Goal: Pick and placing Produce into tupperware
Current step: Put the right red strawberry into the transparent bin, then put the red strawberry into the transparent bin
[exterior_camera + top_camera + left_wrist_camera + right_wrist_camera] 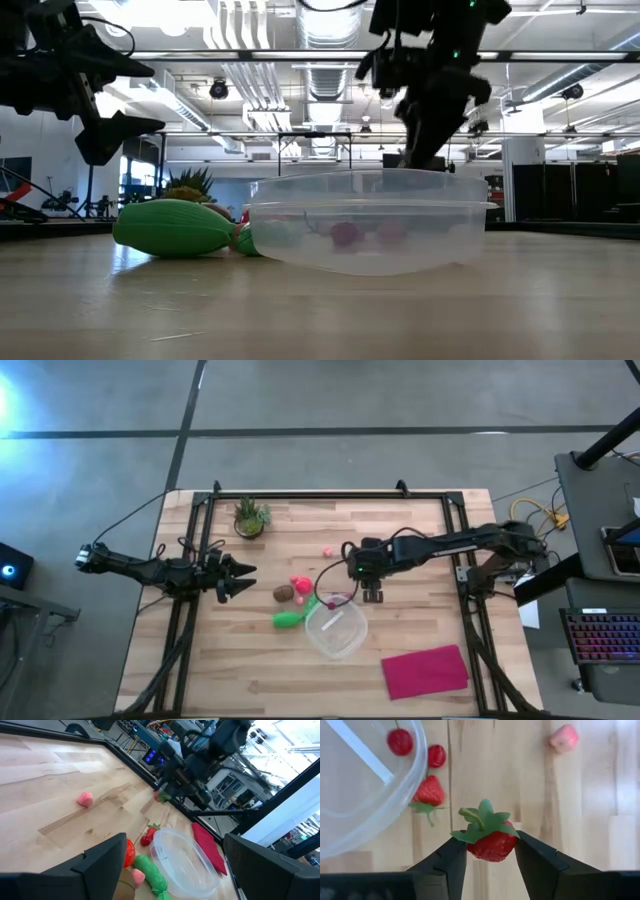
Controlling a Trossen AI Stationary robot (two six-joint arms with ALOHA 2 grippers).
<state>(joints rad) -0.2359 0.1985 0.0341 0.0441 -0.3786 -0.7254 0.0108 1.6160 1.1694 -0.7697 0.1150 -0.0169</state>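
Observation:
The clear round tupperware point(335, 630) sits mid-table, also in the low view point(365, 230). My right gripper point(372, 595) stands just off its far right rim, shut on a red strawberry with green leaves point(490, 840). A second strawberry point(429, 792) and two small red cherries point(436, 755) lie by the rim, one cherry point(400, 741) showing through the clear wall. A green elongated piece point(290, 618), a brown oval point(284, 593) and a red-pink piece point(300, 585) lie left of the container. A pink bit point(327, 550) lies farther back. My left gripper point(240, 578) is open and empty at the left. My right gripper pinches the strawberry's red body by its two sides point(472, 847) between its two fingers point(450, 865). The fingers point down from above. The leafy cap point(485, 820) faces up toward the wrist.
A small potted plant point(250, 518) stands at the back left. A flat magenta cloth point(425, 670) lies at the front right. A black frame rail point(330, 495) runs along the far edge and the sides. Bare wood shows at the front left.

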